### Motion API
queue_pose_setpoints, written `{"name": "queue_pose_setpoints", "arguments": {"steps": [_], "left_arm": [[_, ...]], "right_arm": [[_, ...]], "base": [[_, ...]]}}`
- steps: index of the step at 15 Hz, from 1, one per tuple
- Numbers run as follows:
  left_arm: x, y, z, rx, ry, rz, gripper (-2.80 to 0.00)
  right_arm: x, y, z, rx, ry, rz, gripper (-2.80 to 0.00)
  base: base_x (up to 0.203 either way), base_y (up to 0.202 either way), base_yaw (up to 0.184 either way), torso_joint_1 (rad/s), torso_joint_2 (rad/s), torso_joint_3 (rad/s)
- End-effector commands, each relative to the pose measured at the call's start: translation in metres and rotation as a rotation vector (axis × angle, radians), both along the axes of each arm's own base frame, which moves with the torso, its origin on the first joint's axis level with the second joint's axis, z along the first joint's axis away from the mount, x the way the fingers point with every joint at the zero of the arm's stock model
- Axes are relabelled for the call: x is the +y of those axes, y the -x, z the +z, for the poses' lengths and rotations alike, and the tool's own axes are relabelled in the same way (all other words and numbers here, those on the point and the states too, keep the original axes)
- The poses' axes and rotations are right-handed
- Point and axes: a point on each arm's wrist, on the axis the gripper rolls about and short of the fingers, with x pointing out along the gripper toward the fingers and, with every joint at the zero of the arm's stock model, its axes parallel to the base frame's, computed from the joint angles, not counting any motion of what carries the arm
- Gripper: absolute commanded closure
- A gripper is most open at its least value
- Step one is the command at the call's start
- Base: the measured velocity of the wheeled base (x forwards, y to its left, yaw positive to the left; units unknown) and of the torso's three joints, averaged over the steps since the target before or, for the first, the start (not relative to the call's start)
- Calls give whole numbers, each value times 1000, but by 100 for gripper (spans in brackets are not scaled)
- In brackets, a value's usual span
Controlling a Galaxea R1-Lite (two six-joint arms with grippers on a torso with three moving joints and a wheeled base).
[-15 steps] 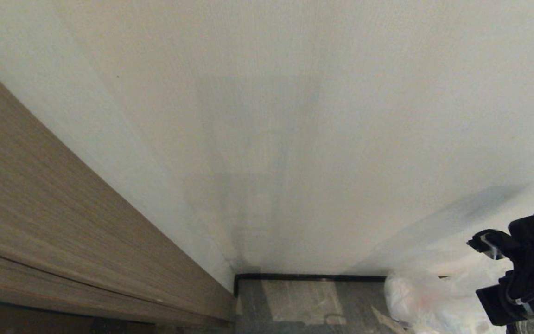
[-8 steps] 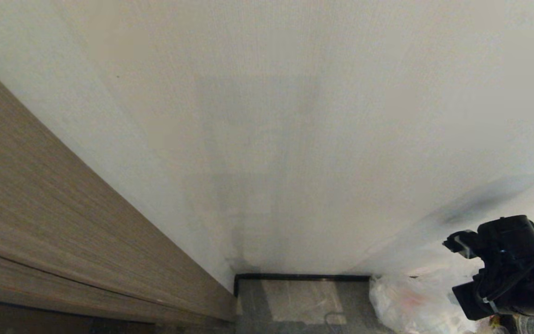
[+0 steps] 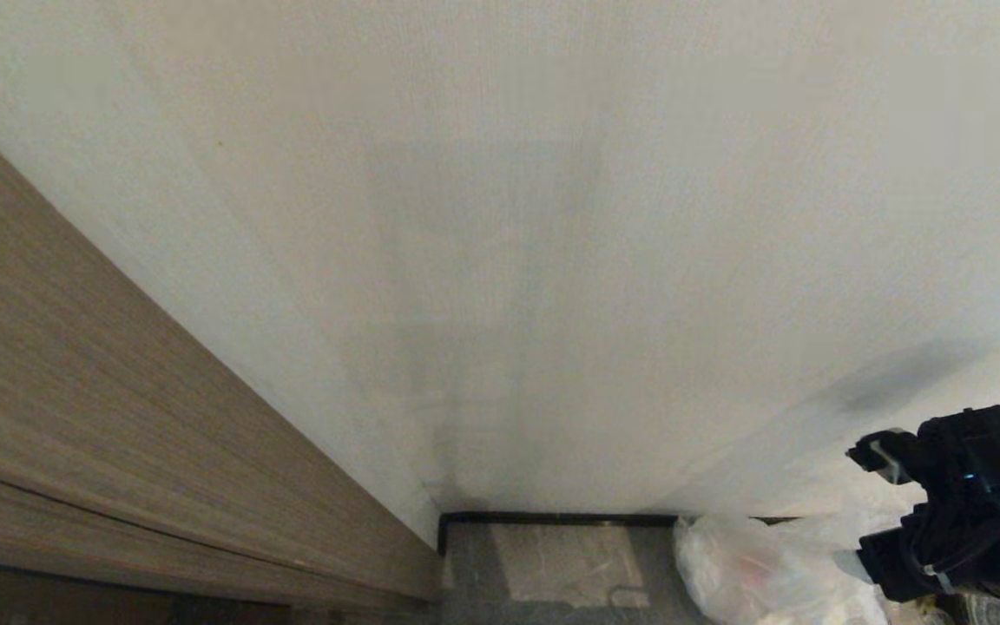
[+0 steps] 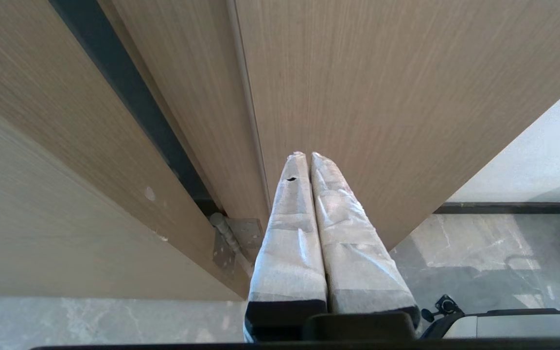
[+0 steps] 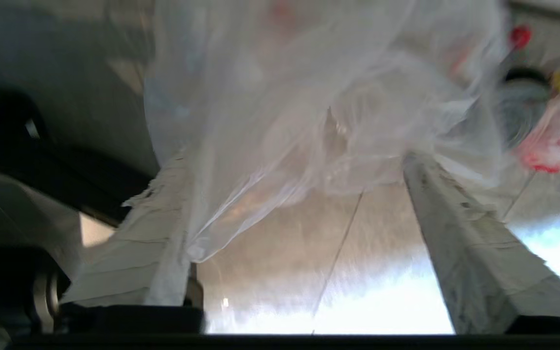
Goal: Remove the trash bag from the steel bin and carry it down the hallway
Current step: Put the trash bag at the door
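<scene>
Letting go looks like the step here: the right gripper (image 5: 299, 165) has its two white wrapped fingers (image 5: 460, 228) spread wide apart, and the thin, see-through plastic trash bag (image 5: 309, 97) sits by their tips. One loose flap of film lies against one finger. It might snag there and drag the bag along when the arm pulls away.

In the head view the bag (image 3: 760, 569) lies on the grey marble-look floor (image 3: 552, 564), right beside the white wall (image 3: 552, 260) and its black baseboard (image 3: 552, 518). The bag is soft, so it could flop over or spill.

The left gripper (image 4: 304, 155) is parked by a tan wooden door (image 4: 382, 97), its fingers pressed shut on nothing.

The steel bin is in no view. Some red and yellow bits (image 5: 547, 141) past the bag are too blurry to name. The bottom edge of the head view cuts off the bag.
</scene>
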Motion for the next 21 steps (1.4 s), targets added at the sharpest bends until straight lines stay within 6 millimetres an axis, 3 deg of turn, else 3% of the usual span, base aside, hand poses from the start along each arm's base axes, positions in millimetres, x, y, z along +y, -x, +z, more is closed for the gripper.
{"name": "queue_pose_setpoints", "arguments": {"steps": [1, 4, 6, 11, 12, 13, 17, 21], "left_arm": [[0, 0, -1, 3, 1, 0, 0], [0, 0, 0, 2, 0, 1, 0], [0, 0, -1, 3, 0, 0, 0], [0, 0, -1, 3, 1, 0, 0], [0, 0, 0, 2, 0, 1, 0], [0, 0, -1, 3, 0, 1, 0], [0, 0, 0, 2, 0, 1, 0], [0, 0, -1, 3, 0, 1, 0]], "right_arm": [[-1, 11, 18, -92, -9, 2, -280], [-3, 34, 40, -186, -31, -17, -280], [-5, 51, 44, -160, -48, -48, -280], [-6, 62, 59, -219, -64, -63, -280], [-7, 68, 66, -261, -77, -73, -119], [-7, 75, 71, -299, -97, -90, 0], [-10, 113, 83, -377, -125, -107, 0], [-15, 170, 77, -508, -142, -126, 0]], "base": [[0, 0, 0, 0, 0, 0], [0, 0, 0, 0, 0, 0], [0, 0, 0, 0, 0, 0], [0, 0, 0, 0, 0, 0], [0, 0, 0, 0, 0, 0], [0, 0, 0, 0, 0, 0], [0, 0, 0, 0, 0, 0], [0, 0, 0, 0, 0, 0]]}}
